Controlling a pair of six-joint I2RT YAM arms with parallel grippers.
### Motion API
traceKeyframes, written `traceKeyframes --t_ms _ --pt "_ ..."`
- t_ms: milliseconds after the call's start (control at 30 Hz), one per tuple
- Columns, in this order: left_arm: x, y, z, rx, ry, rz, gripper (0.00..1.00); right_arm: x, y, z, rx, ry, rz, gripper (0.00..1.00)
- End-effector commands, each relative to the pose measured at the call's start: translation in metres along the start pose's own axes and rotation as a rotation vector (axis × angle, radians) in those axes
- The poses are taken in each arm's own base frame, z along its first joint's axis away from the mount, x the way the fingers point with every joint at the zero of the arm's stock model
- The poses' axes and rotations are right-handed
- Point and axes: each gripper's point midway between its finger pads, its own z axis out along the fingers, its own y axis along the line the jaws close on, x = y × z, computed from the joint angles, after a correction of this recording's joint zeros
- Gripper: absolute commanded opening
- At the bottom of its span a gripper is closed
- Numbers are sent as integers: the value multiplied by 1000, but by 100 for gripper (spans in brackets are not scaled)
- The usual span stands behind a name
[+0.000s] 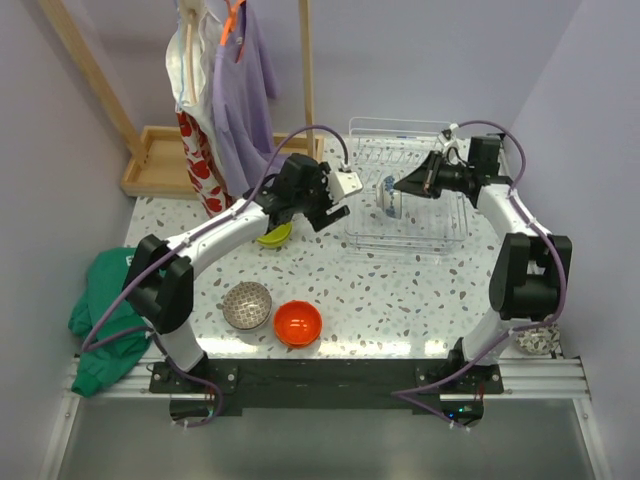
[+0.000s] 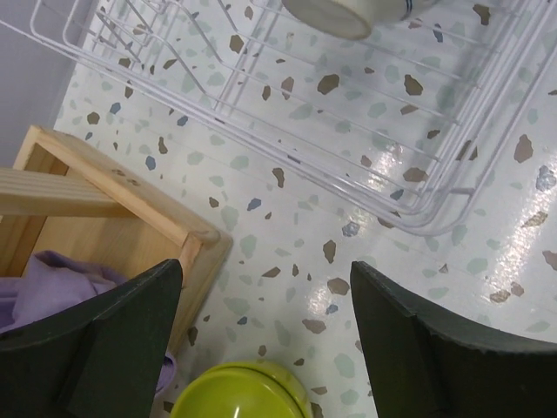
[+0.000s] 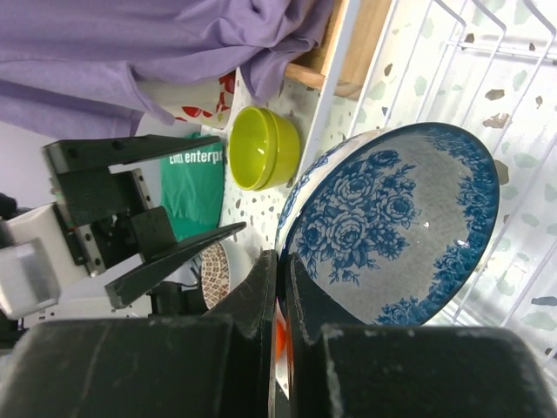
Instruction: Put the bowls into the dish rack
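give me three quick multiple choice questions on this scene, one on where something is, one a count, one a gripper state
1. Where is the lime green bowl?
A) on the table, left of the dish rack
B) inside the rack
C) on the floor

2. How many bowls sit on the table outside the rack?
A) one
B) two
C) four

3. What state is the right gripper in?
A) open and empty
B) shut on the blue-patterned bowl
C) shut on a cloth

Answers:
1 A: the top view shows it on the table beside the rack's left edge.
2 C: the lime green one, the two speckled bowls and the orange-red bowl.
3 B: the right wrist view shows it pinching that bowl's rim.
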Motion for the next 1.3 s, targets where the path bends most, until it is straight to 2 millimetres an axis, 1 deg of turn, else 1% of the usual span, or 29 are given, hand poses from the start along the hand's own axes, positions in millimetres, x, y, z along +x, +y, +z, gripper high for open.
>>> traceKeyframes --t_ms 0,167,367,400,500,567,700,933,967,1167,1200,1267 --pt "-40 20 4 -72 -87 -2 83 -8 13 -1 -87 3 -38 0" --pt "-42 26 15 -93 -84 -3 83 -8 0 7 -85 0 20 0" --pt "-49 21 28 -85 -87 5 83 -2 -15 12 -68 14 66 0" --pt "-49 20 29 -83 -87 4 83 -2 -20 12 -64 16 78 0" --pt "-52 18 32 -78 -89 4 83 -2 -26 13 -64 19 95 0" --pt "-50 17 36 -75 -84 2 83 -1 -31 14 -62 27 112 0" --pt "-47 16 39 -73 -76 -2 83 0 -42 15 -53 31 139 0" --pt "-44 15 41 -71 -63 0 83 0 -57 22 -46 37 169 0" --pt "-43 15 42 -70 -60 -2 83 0 -62 24 -41 40 179 0" --pt "-43 15 42 -70 -58 3 83 -2 -80 21 3 38 195 0" --pt "-43 14 42 -69 -58 4 83 -2 -82 20 11 42 170 2" --pt "-44 15 42 -71 -61 4 83 -3 -87 16 46 44 178 6"
